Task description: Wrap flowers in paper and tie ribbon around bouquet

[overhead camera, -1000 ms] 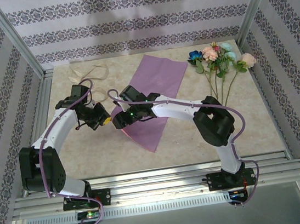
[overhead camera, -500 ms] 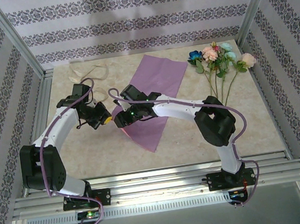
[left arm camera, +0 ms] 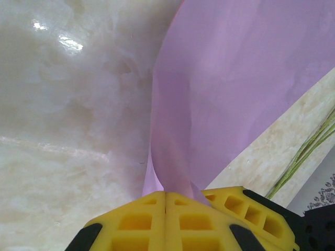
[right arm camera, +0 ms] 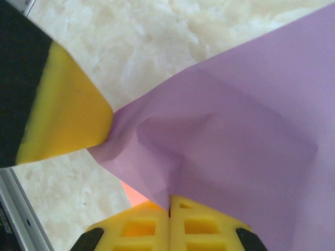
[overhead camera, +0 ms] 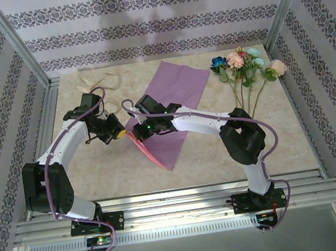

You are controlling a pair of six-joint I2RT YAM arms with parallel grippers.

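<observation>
Top external: paper (overhead camera: 179,90) lies diagonally across middle of tabletop (overhead camera: 281,141), left edge lifted, pinkish underside showing. Left gripper (overhead camera: 119,133) and right gripper (overhead camera: 137,136) meet at that raised edge, tips just beside each other. Left wrist: left gripper (left arm camera: 166,194) closed tight, pinching upright fold of paper (left arm camera: 235,78). Right wrist: right gripper (right arm camera: 170,198) clamped on creased paper (right arm camera: 246,130) edge. Flowers (overhead camera: 244,66) at far right corner, just beside paper's far corner. Ribbon (overhead camera: 97,82) loosely looped at far left corner.
</observation>
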